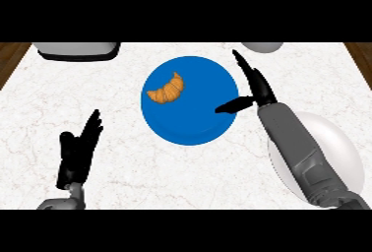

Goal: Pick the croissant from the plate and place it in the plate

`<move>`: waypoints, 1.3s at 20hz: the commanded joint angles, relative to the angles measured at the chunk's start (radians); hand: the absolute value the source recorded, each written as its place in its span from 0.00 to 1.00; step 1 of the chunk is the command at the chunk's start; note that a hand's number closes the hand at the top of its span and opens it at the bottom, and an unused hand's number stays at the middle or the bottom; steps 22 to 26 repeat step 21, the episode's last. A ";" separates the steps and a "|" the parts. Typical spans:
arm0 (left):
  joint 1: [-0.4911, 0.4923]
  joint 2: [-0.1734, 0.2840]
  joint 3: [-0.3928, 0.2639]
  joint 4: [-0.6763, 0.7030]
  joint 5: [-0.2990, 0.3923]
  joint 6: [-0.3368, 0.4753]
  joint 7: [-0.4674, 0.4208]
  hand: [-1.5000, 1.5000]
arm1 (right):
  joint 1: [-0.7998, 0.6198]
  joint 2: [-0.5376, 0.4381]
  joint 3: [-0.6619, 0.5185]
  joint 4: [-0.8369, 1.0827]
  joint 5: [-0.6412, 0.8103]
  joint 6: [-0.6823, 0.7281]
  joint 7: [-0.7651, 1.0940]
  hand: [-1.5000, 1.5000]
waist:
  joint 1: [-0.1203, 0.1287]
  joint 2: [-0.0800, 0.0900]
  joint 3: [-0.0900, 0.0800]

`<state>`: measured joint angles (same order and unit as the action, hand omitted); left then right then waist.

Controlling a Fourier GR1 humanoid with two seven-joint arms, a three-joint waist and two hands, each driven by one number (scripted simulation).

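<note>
Two plates on counter (44,113): croissant (166,89) lies on blue plate (190,129), upper left part. Right hand (254,83) over blue plate's right rim, fingers straight, thumb spread, holding nothing. White plate (341,147) under right forearm. Left hand (78,147) open, resting lower left.

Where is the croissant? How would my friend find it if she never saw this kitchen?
Look at the white marble counter and find the big blue plate in the middle. The croissant lies on the plate's upper left part, away from the right hand at the plate's right edge. It is the only golden-brown, crescent-shaped thing there; the white plate holds nothing like it.
</note>
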<state>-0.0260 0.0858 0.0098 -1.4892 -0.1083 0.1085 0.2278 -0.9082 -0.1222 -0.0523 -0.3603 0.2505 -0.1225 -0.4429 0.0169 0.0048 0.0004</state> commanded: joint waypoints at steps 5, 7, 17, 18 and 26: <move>-0.014 -0.007 -0.013 -0.037 -0.012 0.002 0.055 0.50 | 0.018 -0.112 -0.060 0.070 -0.015 0.051 -0.124 0.00 | 0.004 0.003 0.001; 0.038 -0.005 -0.007 -0.033 -0.005 -0.009 -0.007 0.50 | 0.000 -0.058 -0.063 0.049 -0.015 0.003 -0.066 0.00 | 0.001 0.000 0.000; -0.039 -0.010 0.007 -0.008 -0.004 -0.001 0.048 0.50 | -0.003 -0.152 -0.115 0.150 -0.016 -0.014 -0.142 0.00 | 0.011 0.005 0.001; -0.036 0.007 0.027 0.066 0.000 -0.020 -0.053 0.50 | -0.019 -0.151 -0.119 0.157 -0.017 -0.028 -0.124 0.00 | 0.011 0.007 0.001; -0.077 0.007 0.037 0.055 0.004 -0.012 0.009 0.50 | 0.013 -0.137 -0.096 0.167 0.014 -0.061 -0.135 0.00 | 0.007 0.005 0.001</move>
